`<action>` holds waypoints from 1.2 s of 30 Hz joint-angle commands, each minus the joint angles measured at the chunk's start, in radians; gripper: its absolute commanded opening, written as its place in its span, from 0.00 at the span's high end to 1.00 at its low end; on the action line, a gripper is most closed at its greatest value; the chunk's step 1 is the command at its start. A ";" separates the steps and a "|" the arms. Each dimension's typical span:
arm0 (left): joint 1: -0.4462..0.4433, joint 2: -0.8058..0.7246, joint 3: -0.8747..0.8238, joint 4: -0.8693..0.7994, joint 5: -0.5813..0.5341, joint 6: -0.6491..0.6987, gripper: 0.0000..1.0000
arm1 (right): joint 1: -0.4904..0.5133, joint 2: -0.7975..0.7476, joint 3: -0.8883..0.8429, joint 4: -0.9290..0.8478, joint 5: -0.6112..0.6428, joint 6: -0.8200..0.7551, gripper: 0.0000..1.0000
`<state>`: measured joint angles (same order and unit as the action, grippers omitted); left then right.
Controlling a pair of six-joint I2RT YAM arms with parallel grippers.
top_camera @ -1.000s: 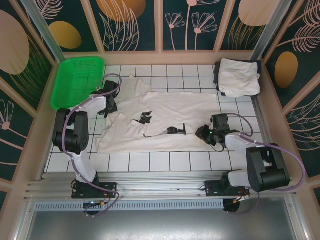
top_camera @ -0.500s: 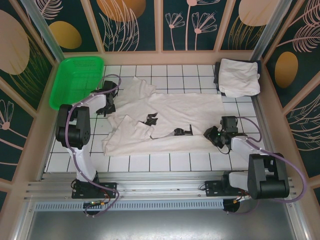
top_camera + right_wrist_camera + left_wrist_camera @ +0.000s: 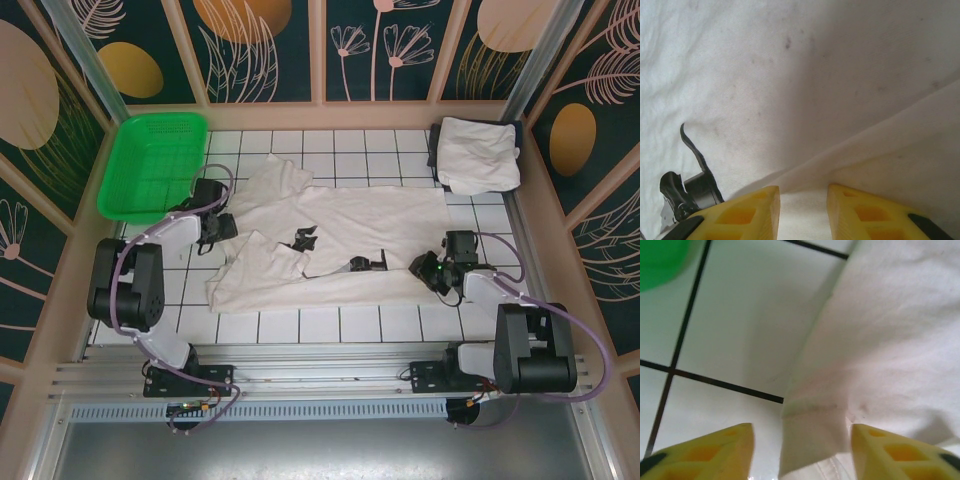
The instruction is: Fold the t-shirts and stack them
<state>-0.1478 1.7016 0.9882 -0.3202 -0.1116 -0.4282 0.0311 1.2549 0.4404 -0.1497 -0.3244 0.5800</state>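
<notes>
**Left gripper closes on the sleeve; right stays part open**

Over the last second my left gripper (image 3: pixel 800 445) has opened and begun to close again. Its yellow fingers (image 3: pixel 710 452) now stand well apart, and the sleeve hem (image 3: pixel 812 425) lies loose between them, not pinched. The left arm has also swung its elbow out toward the left edge of the top view, with the wrist low near the green basket (image 3: pixel 150 165).

The t-shirt (image 3: pixel 360 220) has slid slightly right. It lies spread across the middle of the table (image 3: pixel 300 325), its lower-left part rumpled over itself. I judge the spreading is done on that side and the fold itself not yet begun.

My right gripper (image 3: pixel 803 205) stays part open over the same shirt at centre right, forearm low. A folded t-shirt (image 3: pixel 478 155) sits at upper right, where I expect the stack to go.
</notes>
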 commanded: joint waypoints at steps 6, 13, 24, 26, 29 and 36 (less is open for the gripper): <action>0.007 0.061 0.028 -0.001 -0.100 0.018 1.00 | -0.059 -0.020 -0.016 -0.029 0.003 -0.032 0.68; 0.021 0.102 0.071 -0.050 -0.155 0.010 1.00 | -0.077 -0.016 -0.023 -0.034 -0.004 -0.054 0.68; 0.025 0.057 0.116 -0.113 -0.177 0.002 0.53 | -0.104 -0.030 -0.034 -0.032 -0.030 -0.068 0.68; 0.024 -0.031 0.075 -0.120 -0.144 -0.020 0.50 | -0.103 -0.038 -0.033 -0.030 -0.032 -0.065 0.68; 0.017 -0.181 -0.057 -0.075 0.015 -0.047 0.49 | -0.103 -0.039 -0.034 -0.021 -0.035 -0.063 0.68; -0.045 -0.343 -0.324 0.100 0.225 -0.174 0.54 | -0.103 0.010 -0.016 0.011 -0.045 -0.066 0.68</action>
<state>-0.1776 1.3529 0.7361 -0.3187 -0.0349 -0.5251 -0.0643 1.2373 0.4225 -0.1448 -0.3649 0.5293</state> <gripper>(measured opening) 0.470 0.322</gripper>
